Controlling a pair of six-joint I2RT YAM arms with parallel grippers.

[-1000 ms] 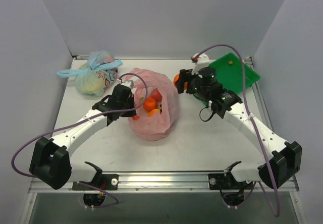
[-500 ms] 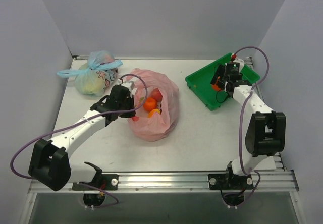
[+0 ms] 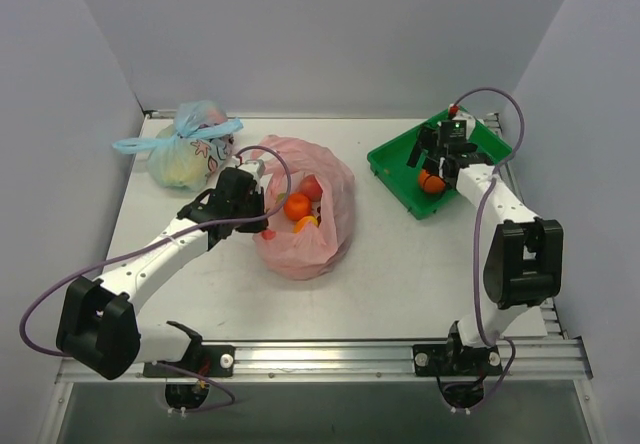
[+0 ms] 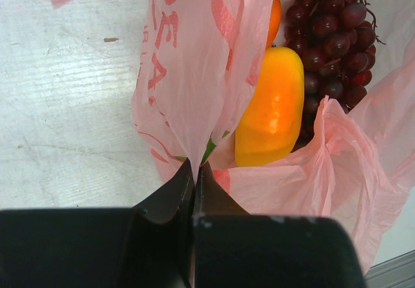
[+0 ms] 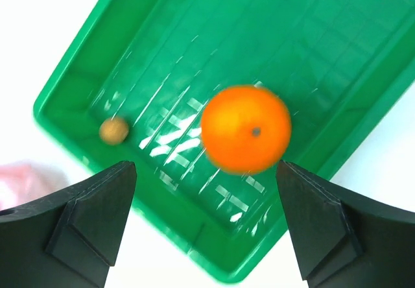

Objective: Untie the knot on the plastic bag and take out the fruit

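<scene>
The pink plastic bag (image 3: 300, 234) lies open at mid-table, and no knot shows on it. Inside it are an orange (image 3: 297, 206), a red peach (image 3: 312, 186) and a mango (image 3: 305, 223). My left gripper (image 3: 258, 226) is shut on the bag's left edge. In the left wrist view its tips (image 4: 194, 168) pinch a fold of pink film (image 4: 194, 74), with the mango (image 4: 271, 109) and a dark grape bunch (image 4: 334, 38) beyond. My right gripper (image 3: 438, 161) is open over the green tray (image 3: 392, 159). An orange (image 5: 246, 129) lies loose in the tray (image 5: 162, 61) between the spread fingers (image 5: 206, 171).
A second bag with a light-blue tie (image 3: 185, 149) sits at the back left. A small brown ball (image 5: 113, 131) lies in the tray. The tray stands tilted at the back right, near the right wall.
My right arm has carried an orange from beside the pink bag to the green tray and let go of it. The left gripper has held the bag's edge throughout.
</scene>
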